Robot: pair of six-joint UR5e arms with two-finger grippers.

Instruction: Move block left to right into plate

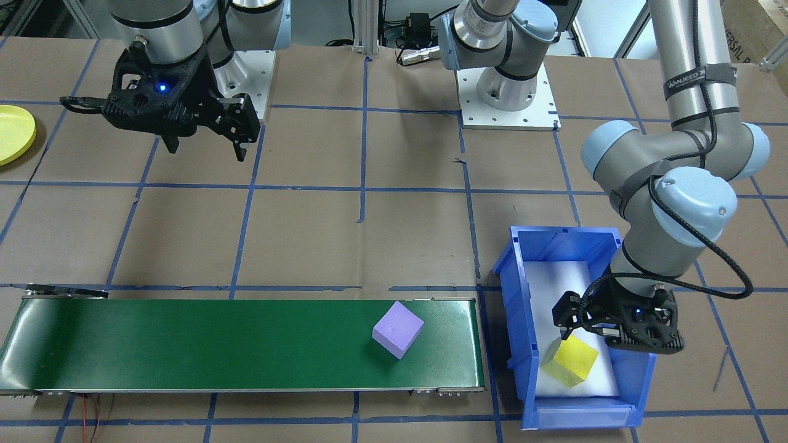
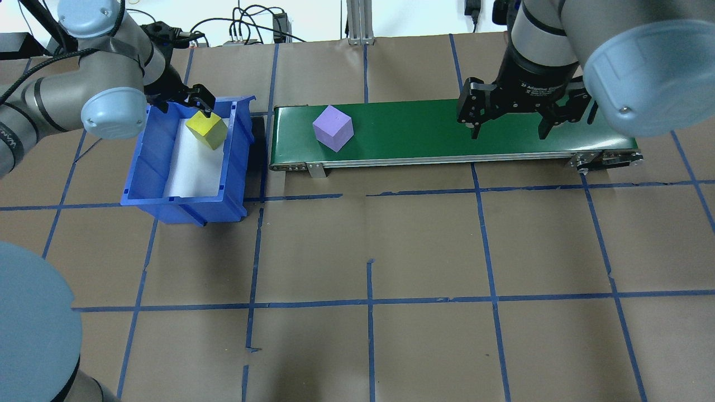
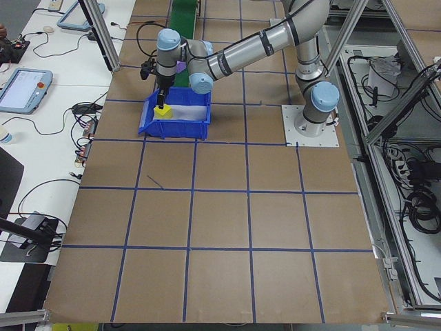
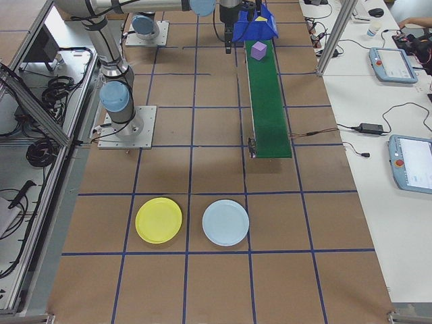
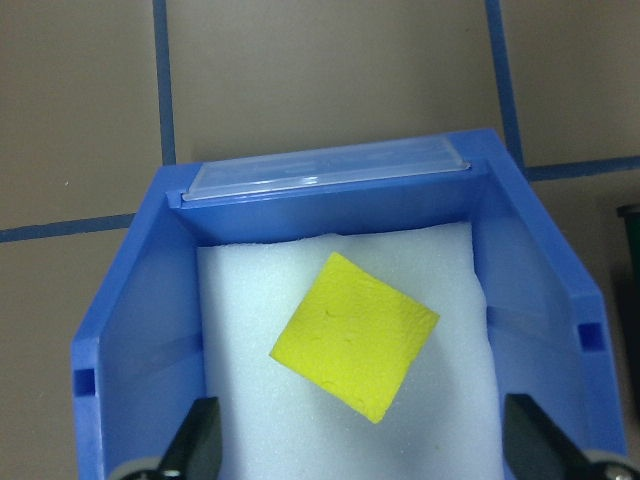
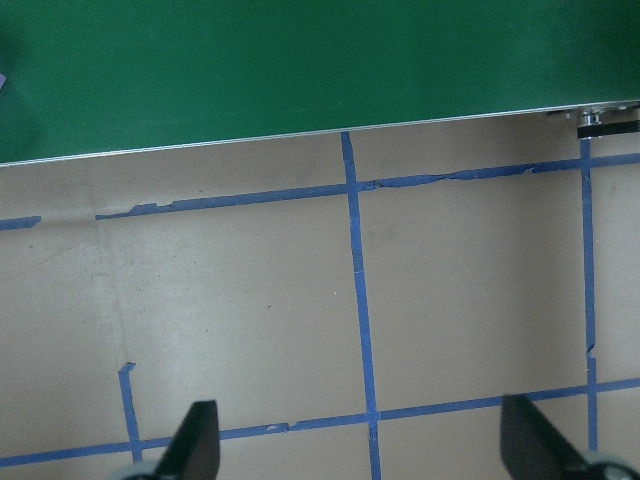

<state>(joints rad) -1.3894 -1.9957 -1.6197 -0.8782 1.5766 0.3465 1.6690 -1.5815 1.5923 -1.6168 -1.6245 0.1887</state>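
A yellow cube (image 5: pixel 355 335) lies on white foam inside the blue bin (image 5: pixel 140 340). My left gripper (image 1: pixel 585 337) hangs just above that cube (image 1: pixel 569 360), open, its fingers (image 5: pixel 200 445) wide apart and clear of the cube's sides. A purple cube (image 2: pixel 333 128) sits on the green conveyor belt (image 2: pixel 419 128) near the bin end. My right gripper (image 2: pixel 505 131) is open and holds nothing, above the table beside the belt's other end. The yellow plate (image 4: pixel 158 221) lies on the table beyond that end of the belt, far from both grippers; its edge shows as a yellow plate (image 1: pixel 12 132) at the frame's border.
A pale blue plate (image 4: pixel 225 222) lies beside the yellow one. The bin (image 2: pixel 139 162) stands a small gap away from the conveyor's end. Blue tape lines grid the brown table. Both arm bases (image 1: pixel 508 104) are bolted along the robot's side.
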